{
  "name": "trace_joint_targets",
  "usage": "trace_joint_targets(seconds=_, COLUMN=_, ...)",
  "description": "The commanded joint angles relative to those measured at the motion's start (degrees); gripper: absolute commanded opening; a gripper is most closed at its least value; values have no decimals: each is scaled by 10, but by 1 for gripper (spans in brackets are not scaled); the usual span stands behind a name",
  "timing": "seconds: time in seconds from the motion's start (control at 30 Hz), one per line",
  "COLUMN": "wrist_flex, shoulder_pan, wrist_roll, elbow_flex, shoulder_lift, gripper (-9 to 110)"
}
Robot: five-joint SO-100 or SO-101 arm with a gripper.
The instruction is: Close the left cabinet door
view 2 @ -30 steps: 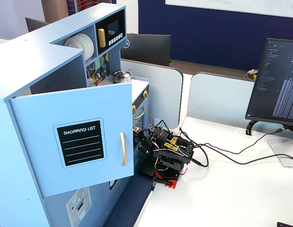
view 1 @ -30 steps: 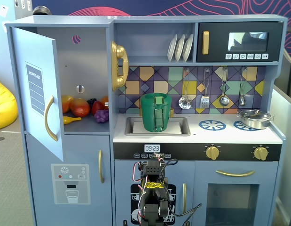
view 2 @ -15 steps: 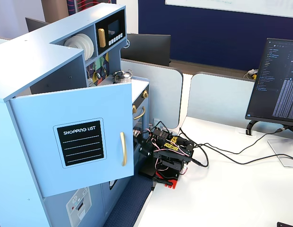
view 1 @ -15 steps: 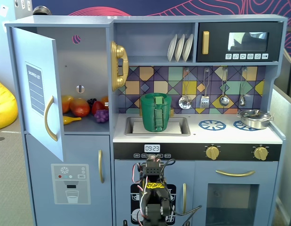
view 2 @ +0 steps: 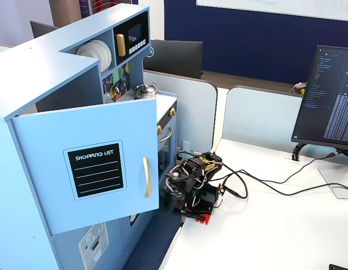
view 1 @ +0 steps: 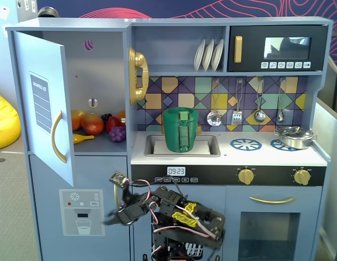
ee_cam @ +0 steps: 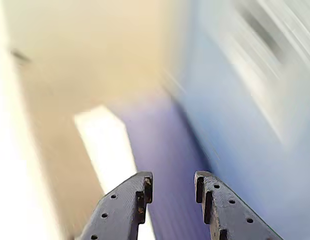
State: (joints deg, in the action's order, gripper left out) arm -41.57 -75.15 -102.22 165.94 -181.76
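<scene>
Standing wide open, the left cabinet door (view 1: 46, 100) is not yet touched, well above the empty, slightly spread pincer (view 1: 111, 220).

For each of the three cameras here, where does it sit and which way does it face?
A fixed view: straight in front of the toy kitchen, facing it; the open left cabinet door stands left, the arm's gripper low down.
Wrist view: rides on the arm, looking past two parted fingers at blurred blue and beige surfaces.
A fixed view: raised, off the kitchen's side, looking along its front over the left cabinet door towards the gripper and a monitor.
Shared: both fixed views show door and arm.
</scene>
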Motion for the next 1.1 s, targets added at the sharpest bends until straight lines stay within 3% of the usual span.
trace_joint_targets(seconds=0.0, wrist_flex=144, shoulder_pan=-153, wrist_roll=-32, elbow_flex=-90, shoulder_lift=74, gripper=0)
trace_joint_targets(seconds=0.17, wrist_flex=279, shoulder_pan=-228, wrist_roll=-60, elbow_flex=-216, shoulder_lift=261, gripper=0)
trace_joint_targets(seconds=0.63, wrist_flex=432, shoulder_pan=-239, wrist_roll=-121, elbow_flex=-512, shoulder_lift=628, gripper=0)
trace_joint_targets(seconds=1.07, wrist_flex=483, shoulder_pan=-123, wrist_roll=-156, elbow_flex=-554, shoulder_lift=706, gripper=0)
